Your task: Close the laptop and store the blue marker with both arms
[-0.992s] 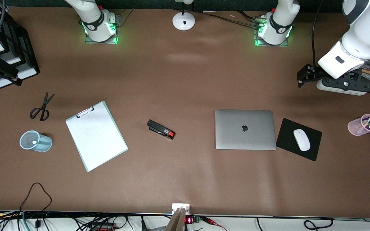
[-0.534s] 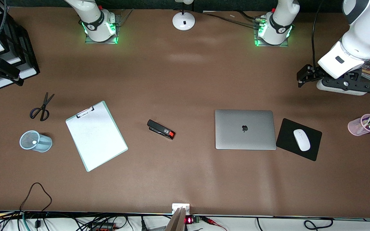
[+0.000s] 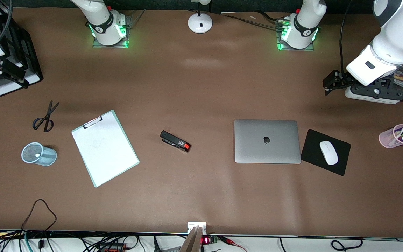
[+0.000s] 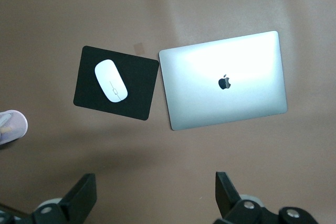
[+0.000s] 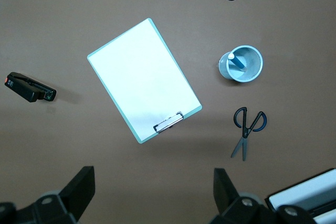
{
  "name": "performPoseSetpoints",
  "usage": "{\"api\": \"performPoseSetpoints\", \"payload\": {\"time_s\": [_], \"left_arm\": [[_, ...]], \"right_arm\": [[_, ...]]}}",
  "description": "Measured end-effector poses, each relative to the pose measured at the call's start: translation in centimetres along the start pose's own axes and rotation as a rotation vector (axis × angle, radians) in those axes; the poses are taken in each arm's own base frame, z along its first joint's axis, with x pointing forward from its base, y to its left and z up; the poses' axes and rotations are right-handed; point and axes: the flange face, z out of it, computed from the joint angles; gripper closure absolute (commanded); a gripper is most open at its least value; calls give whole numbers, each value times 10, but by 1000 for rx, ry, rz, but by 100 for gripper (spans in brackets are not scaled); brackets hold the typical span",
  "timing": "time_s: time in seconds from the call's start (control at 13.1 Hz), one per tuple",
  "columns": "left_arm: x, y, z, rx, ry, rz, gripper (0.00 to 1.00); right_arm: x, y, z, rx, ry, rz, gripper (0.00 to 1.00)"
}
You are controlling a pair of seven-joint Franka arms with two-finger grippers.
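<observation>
Laptop (image 3: 267, 141) lies closed mid-frame on the desk (image 3: 201, 87), unmoved. Blue marker (image 5: 237, 61) stands in the mesh cup (image 3: 39, 154). Left claw (image 4: 156, 192) and right claw (image 5: 152, 187) gape wide, empty; right claw has shifted slightly over the black tray (image 3: 26, 59)

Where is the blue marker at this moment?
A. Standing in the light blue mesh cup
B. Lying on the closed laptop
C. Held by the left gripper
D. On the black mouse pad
A: the blue marker stands inside the light blue mesh cup, white end up, near the scissors.
</observation>
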Motion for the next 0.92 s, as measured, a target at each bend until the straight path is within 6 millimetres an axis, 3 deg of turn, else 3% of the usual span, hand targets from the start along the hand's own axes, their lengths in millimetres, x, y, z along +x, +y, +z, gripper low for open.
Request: {"api": "performPoseSetpoints", "payload": {"time_s": [0.92], "left_arm": [[0, -2, 0, 0, 0, 10, 0]], "right_arm": [[0, 0, 2, -5, -3, -2, 0]]}}
